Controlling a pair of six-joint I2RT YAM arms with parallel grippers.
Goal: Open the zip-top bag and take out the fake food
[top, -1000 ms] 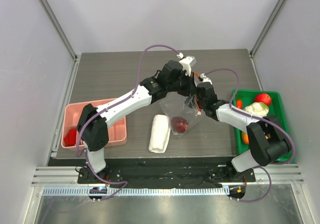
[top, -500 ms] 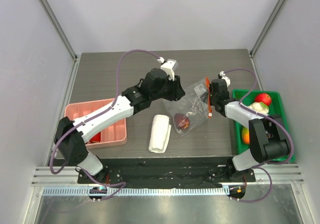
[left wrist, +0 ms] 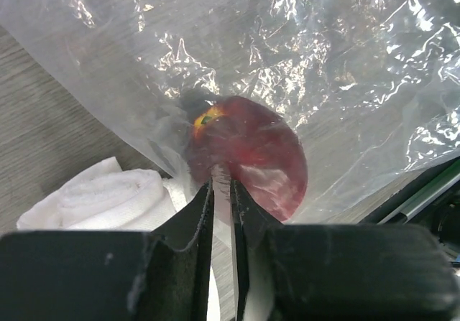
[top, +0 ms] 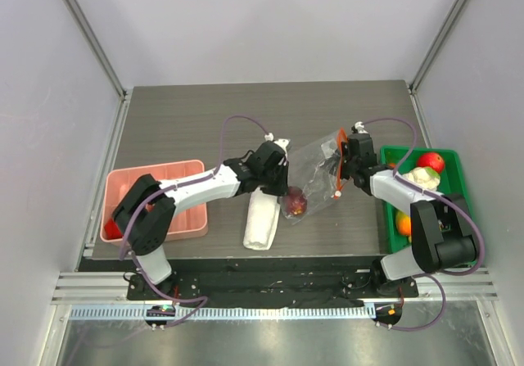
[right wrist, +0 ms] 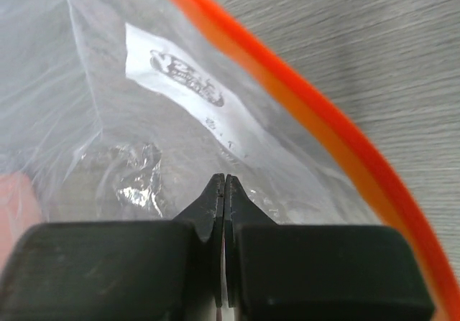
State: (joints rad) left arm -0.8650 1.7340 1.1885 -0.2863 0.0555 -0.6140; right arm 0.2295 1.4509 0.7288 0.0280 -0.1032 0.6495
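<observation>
Emptying looks to be the step in hand. The zip-top bag [top: 315, 169] lies a little right of the middle of the worktop [top: 205, 120]. The right pincer [right wrist: 224, 181], at the bag's 3 o'clock end, is closed flat on the film just inside the orange zip strip [right wrist: 323, 113]. The left pincer [left wrist: 222, 188] is at the 7 o'clock end, its jaws only a thin slit apart, right against the fake food [left wrist: 251, 156] through the plastic. Whether it nips the film I cannot tell.

The next move, I think, calls for pushing this fruit toward the mouth without tearing the film.

Count: one bag with one dark red fruit inside, and one white cloth [left wrist: 108, 195] at the fruit's 9 o'clock. One pink tray [top: 155, 169] is at the worktop's 9 o'clock edge. One green bin [top: 452, 184] at 3 o'clock shows at least three pieces.
</observation>
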